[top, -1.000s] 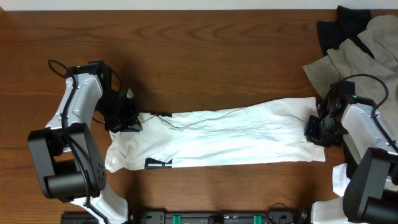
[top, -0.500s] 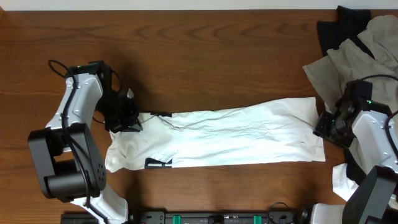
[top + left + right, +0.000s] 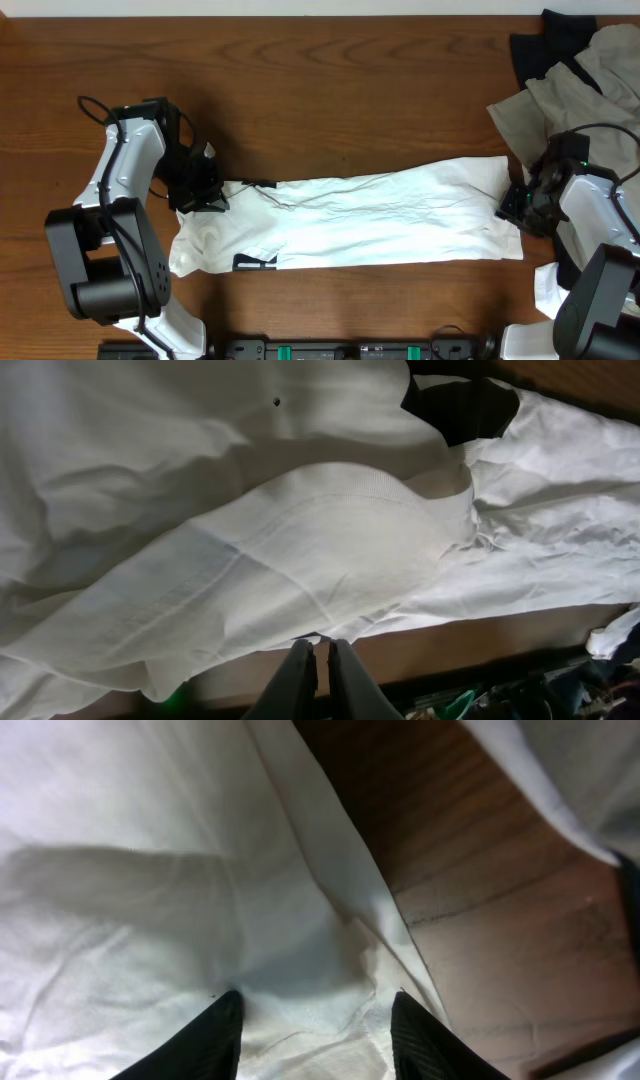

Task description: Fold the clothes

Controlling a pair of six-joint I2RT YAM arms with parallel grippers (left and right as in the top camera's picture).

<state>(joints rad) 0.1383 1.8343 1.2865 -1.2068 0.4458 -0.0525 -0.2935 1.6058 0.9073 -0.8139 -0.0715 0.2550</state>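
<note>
while the t-shirt lies stretched across the near table, left gripper pressed together at its left end, my right gripper hangs spread over the right hem; i should straddle that edge fully before closing.

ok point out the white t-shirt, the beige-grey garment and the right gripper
white T-shirt [image 3: 370, 220]: overhead view, middle of its flattened body.
beige-grey garment [image 3: 545, 105]: overhead view, its wrinkled left part.
right gripper [image 3: 315, 1010]: right wrist view, midway between its open fingertips, over white cloth.
</note>
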